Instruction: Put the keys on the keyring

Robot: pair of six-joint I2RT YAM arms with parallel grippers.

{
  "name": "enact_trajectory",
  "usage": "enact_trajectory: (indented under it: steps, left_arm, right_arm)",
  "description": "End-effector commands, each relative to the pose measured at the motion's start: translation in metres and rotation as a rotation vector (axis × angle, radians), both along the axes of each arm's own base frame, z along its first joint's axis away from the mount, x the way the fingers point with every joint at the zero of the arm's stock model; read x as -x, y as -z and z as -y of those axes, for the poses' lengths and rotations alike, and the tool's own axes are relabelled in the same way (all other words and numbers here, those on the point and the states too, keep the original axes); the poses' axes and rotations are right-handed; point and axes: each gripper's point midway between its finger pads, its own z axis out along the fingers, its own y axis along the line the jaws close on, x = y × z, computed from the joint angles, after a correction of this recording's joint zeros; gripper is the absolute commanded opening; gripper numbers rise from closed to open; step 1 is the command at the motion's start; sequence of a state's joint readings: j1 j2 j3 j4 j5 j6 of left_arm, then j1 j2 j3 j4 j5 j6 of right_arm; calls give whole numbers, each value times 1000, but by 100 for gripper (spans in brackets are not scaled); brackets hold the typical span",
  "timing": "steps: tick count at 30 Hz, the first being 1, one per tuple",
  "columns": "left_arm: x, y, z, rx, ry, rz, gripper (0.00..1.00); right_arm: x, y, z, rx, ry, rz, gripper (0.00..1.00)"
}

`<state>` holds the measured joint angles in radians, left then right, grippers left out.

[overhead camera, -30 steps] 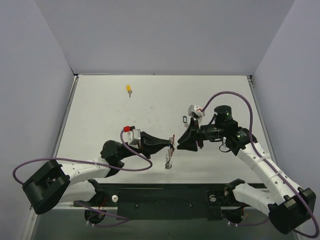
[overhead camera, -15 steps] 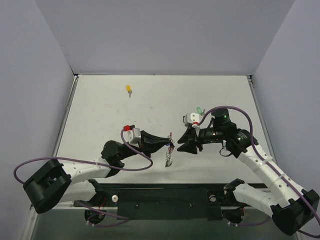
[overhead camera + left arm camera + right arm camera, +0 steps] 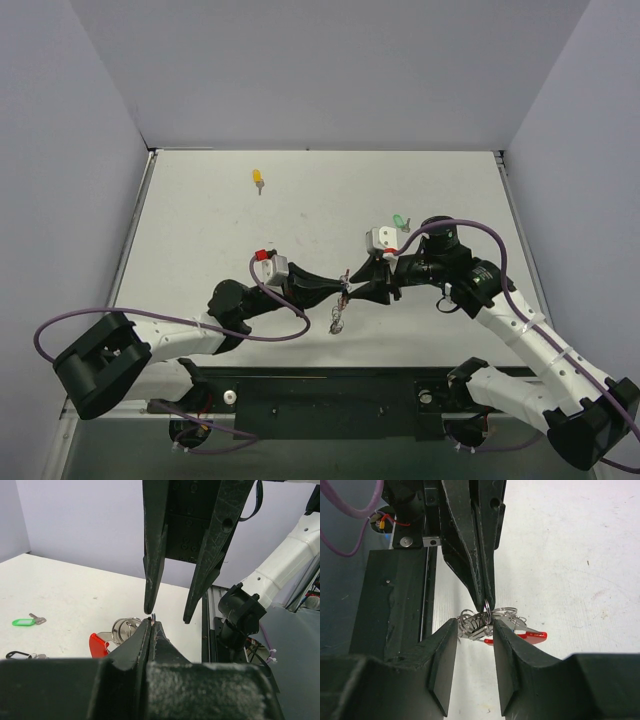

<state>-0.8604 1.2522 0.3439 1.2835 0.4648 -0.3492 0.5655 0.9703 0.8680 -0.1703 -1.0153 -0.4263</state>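
Left wrist view: my left hand (image 3: 151, 624) pinches the keyring (image 3: 125, 629) tight at its tips, my right hand (image 3: 167, 616) straddles it half-open, and the green key (image 3: 22, 622) lies unthreaded on the desk (image 3: 200, 230), well beyond both hands.

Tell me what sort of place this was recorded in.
Probably a lab robot test cell, not a home or shop: a white table boxed in by plain pale walls, with a left arm and right arm bolted to a black rail at its near edge.
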Motion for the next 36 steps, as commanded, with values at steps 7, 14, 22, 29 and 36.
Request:
enact_trajectory:
  steps: [7, 14, 22, 29, 36]
  left_arm:
    - [20, -72, -16, 244, 28, 200, 0]
    - [20, -72, -17, 248, 25, 201, 0]
    - [22, -75, -17, 257, 29, 202, 0]
    - [23, -76, -17, 260, 31, 203, 0]
    - [22, -75, -17, 259, 28, 202, 0]
  right_arm:
    - [0, -10, -9, -42, -28, 41, 24]
    - [4, -4, -9, -32, -37, 24, 21]
    - [5, 0, -12, -29, -45, 23, 17]
    - [6, 4, -12, -22, -41, 11, 12]
    - [7, 5, -13, -20, -49, 7, 0]
